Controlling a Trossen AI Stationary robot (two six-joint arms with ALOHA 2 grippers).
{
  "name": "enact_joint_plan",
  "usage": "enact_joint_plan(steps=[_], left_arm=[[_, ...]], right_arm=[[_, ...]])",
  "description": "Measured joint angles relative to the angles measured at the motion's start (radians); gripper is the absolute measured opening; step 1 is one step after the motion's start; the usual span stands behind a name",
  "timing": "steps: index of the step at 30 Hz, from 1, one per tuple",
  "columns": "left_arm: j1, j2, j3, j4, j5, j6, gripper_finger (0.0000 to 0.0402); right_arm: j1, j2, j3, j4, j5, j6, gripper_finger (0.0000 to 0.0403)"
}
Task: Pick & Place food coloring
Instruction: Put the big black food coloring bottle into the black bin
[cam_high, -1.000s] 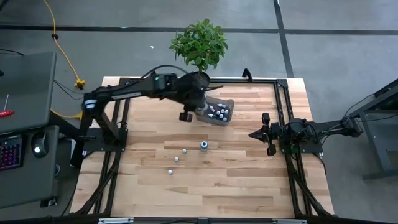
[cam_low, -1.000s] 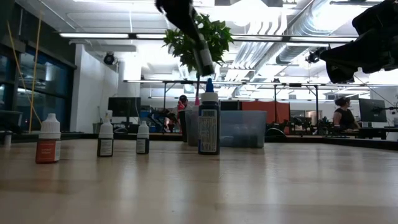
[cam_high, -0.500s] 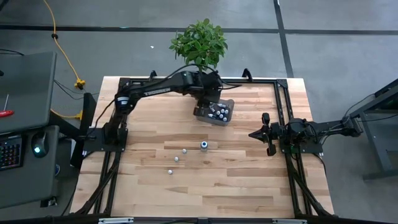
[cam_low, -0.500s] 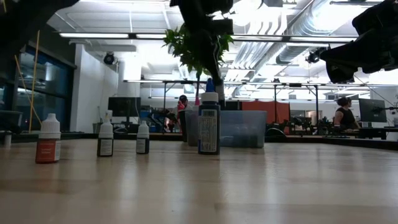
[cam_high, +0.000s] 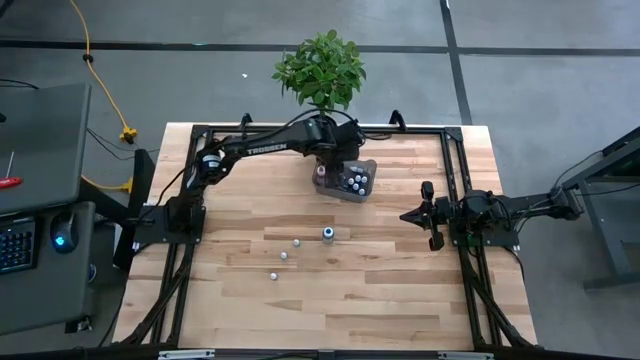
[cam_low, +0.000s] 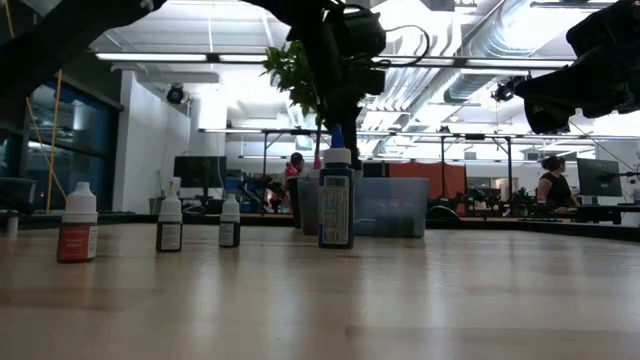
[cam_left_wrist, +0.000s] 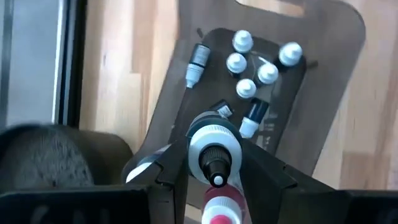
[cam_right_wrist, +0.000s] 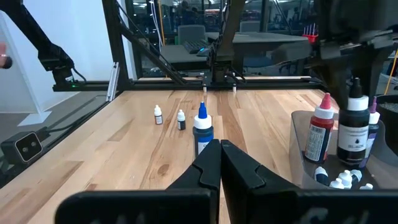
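My left gripper hangs over the clear bin at the table's far middle, shut on one food coloring bottle. That bottle has a white collar and a dark tip. Several more bottles lie or stand inside the bin. Four bottles stand upright on their bases on the wood; one has a blue cap, the others have whitish caps. My right gripper waits shut above the table's right side, touching nothing. My left gripper pinches the bottle's top between its two fingers, around the white collar. It comes from above, pointing down into the bin. The bottle hangs upright below it, inside the bin's walls. Whether its base touches the bin floor, I cannot tell.
A potted plant stands just beyond the bin at the far edge. Black frame rails run along the table's sides. Bare wood lies near the front edge. People and desks show in the room behind.
My left gripper has swung from beside the bin's left end toward the far right and now hangs over the bin. The four bottles on the wood and my right gripper have kept still.
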Motion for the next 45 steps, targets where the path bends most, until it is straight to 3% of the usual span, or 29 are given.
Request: enact_joint_plan(steps=[6,20,31,45], left_arm=[[0.0,0.0,0.0,0.004,-0.071,-0.224,0.0106],[-0.001,0.0,-0.001,-0.069,-0.069,-0.608,0.0106],[-0.001,0.037,-0.01,-0.068,-0.073,-0.706,0.0106],[-0.007,0.05,-0.01,-0.114,-0.219,-0.82,0.0106]], right_arm=[[0.0,0.0,0.0,0.0,0.0,0.0,0.0002],[0.0,0.0,0.0,0.0,0.0,0.0,0.0003],[0.0,0.0,0.0,0.0,0.0,0.0,0.0003],[0.0,0.0,0.0,0.0,0.0,0.0,0.0002]])
